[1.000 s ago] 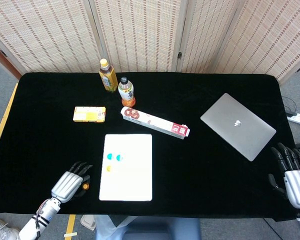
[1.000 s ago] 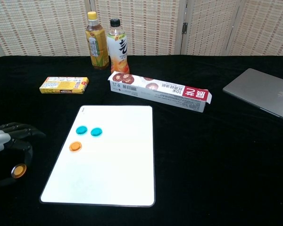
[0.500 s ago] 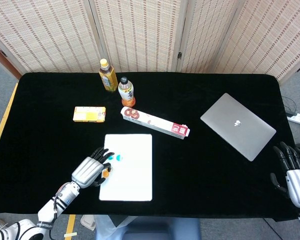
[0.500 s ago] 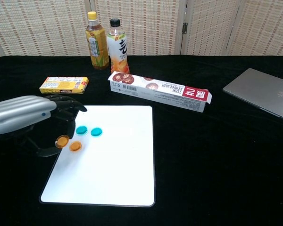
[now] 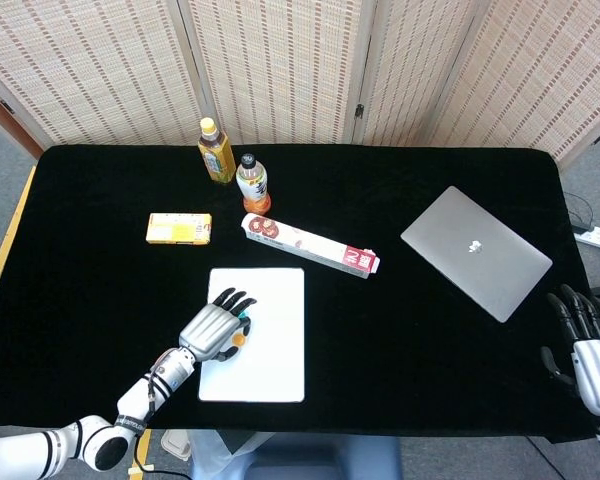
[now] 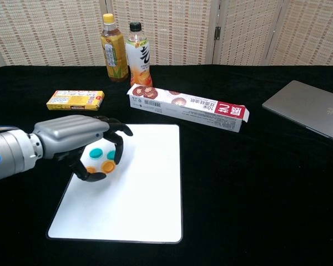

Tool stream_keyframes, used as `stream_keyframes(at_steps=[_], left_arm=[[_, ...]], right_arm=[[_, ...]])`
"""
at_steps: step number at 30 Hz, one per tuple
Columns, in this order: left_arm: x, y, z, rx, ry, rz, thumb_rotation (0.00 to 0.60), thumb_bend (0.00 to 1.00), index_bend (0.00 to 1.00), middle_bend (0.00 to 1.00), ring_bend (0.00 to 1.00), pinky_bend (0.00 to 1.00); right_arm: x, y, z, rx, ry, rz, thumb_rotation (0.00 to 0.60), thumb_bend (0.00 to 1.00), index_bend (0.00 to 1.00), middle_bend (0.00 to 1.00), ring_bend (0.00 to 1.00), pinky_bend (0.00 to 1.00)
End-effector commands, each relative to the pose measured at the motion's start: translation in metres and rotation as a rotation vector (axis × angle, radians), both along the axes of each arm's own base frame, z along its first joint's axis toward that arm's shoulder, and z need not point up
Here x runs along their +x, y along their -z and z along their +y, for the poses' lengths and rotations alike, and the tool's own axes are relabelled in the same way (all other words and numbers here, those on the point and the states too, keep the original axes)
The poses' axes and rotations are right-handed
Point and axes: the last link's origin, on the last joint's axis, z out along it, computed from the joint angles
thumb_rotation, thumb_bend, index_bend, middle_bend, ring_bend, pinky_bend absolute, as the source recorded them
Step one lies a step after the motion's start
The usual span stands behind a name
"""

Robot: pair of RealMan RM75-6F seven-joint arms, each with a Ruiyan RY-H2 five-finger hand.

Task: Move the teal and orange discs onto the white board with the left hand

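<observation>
My left hand (image 6: 80, 138) hovers low over the left part of the white board (image 6: 147, 199), palm down. It pinches an orange disc (image 6: 108, 165) between thumb and a fingertip, close above the board. A second orange disc (image 6: 91, 170) lies on the board under the hand, mostly hidden. Two teal discs (image 6: 95, 154) lie on the board beneath the fingers, partly covered. The head view shows the left hand (image 5: 215, 325) on the board's (image 5: 275, 350) left side, with the held orange disc (image 5: 238, 339) peeking out. My right hand (image 5: 588, 340) hovers well above the table's right edge, fingers apart, holding nothing.
A yellow box (image 6: 75, 100) lies left of the board. A long food-wrap box (image 6: 188, 108) lies just behind the board, with two bottles (image 6: 139, 54) further back. A grey laptop (image 5: 475, 250) sits shut at the right.
My left hand has carried the orange disc from the black cloth left of the board rightward, over the board's edge, and now covers the discs lying there. The right hand has stayed put.
</observation>
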Motion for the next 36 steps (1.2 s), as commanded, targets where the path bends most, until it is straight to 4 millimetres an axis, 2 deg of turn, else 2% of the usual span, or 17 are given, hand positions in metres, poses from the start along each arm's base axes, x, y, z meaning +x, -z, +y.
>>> stream_keyframes(at_steps=[1,17,27,30,33,36], left_arm=[[0.001,0.004,0.003,0.002,-0.007,0.015,0.600,0.39,0.50,0.15,0.00,0.00],[-0.002,0.012,0.006,0.000,-0.037,0.043,0.600,0.38,0.48,0.15,0.00,0.00],[-0.003,0.012,0.005,-0.003,-0.042,0.046,0.600,0.38,0.42,0.15,0.00,0.00],[0.000,0.005,0.003,0.011,-0.043,0.003,0.600,0.38,0.40,0.15,0.00,0.00],[0.001,-0.012,0.001,0.033,-0.062,-0.073,0.600,0.38,0.38,0.15,0.00,0.00],[-0.007,-0.035,0.002,0.082,-0.086,-0.136,0.600,0.38,0.36,0.15,0.00,0.00]], right_arm=[[0.000,0.000,0.000,-0.002,0.001,0.000,0.600,0.48,0.00,0.00,0.00,0.00],[0.000,-0.002,0.002,-0.009,0.005,0.002,0.600,0.48,0.00,0.00,0.00,0.00],[0.000,-0.002,0.004,-0.011,0.005,0.003,0.600,0.48,0.00,0.00,0.00,0.00],[0.000,-0.003,0.004,-0.015,0.006,0.004,0.600,0.48,0.00,0.00,0.00,0.00],[0.000,-0.005,0.005,-0.018,0.005,0.004,0.600,0.48,0.00,0.00,0.00,0.00],[0.001,-0.007,0.005,-0.021,0.005,0.005,0.600,0.48,0.00,0.00,0.00,0.00]])
